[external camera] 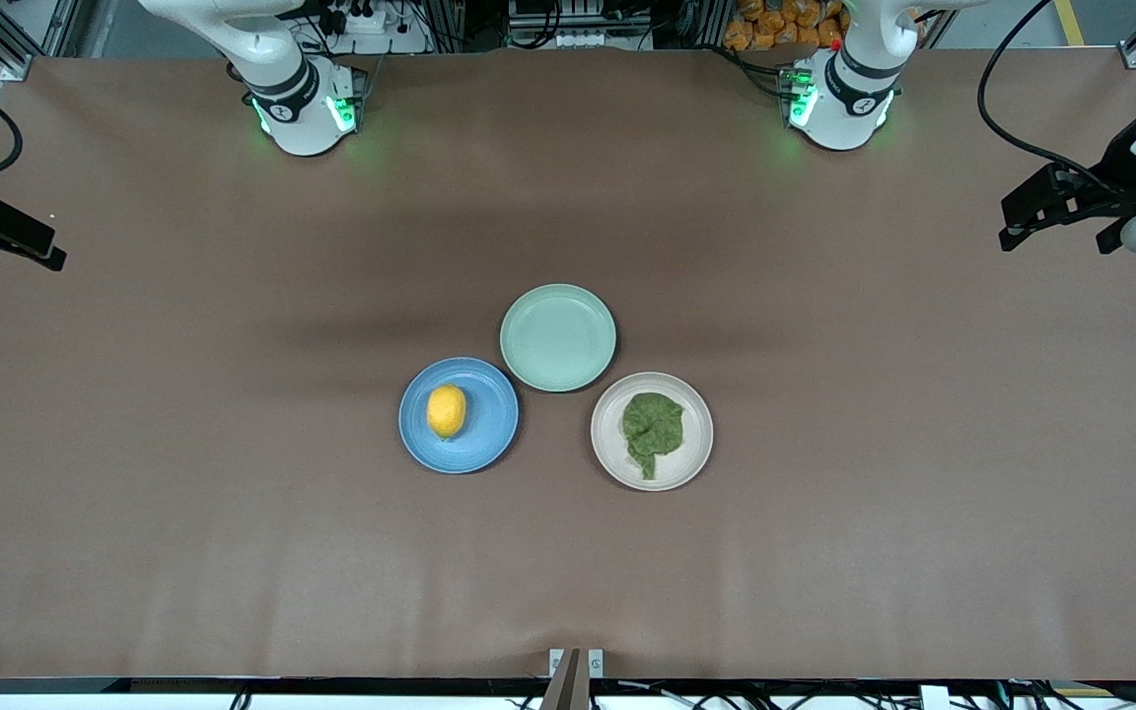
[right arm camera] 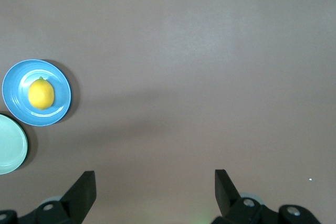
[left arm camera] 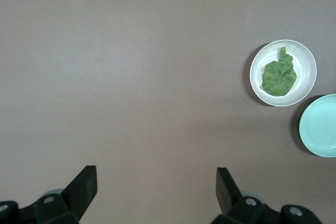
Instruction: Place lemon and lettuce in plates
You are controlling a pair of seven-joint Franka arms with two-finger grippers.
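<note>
I see the lemon (external camera: 447,410) sitting in the blue plate (external camera: 489,439), toward the right arm's end of the table. The lettuce (external camera: 653,430) lies in the beige-white plate (external camera: 696,449), toward the left arm's end. The mint-green plate (external camera: 558,337) sits between them, farther from the front camera, holding nothing. Left gripper (left arm camera: 156,187) hangs over bare table (external camera: 233,532) at its own end, well apart from the plates — fingers spread wide, grasping nothing. Right gripper (right arm camera: 155,190) likewise at its end — fingers released. Both arms wait.
</note>
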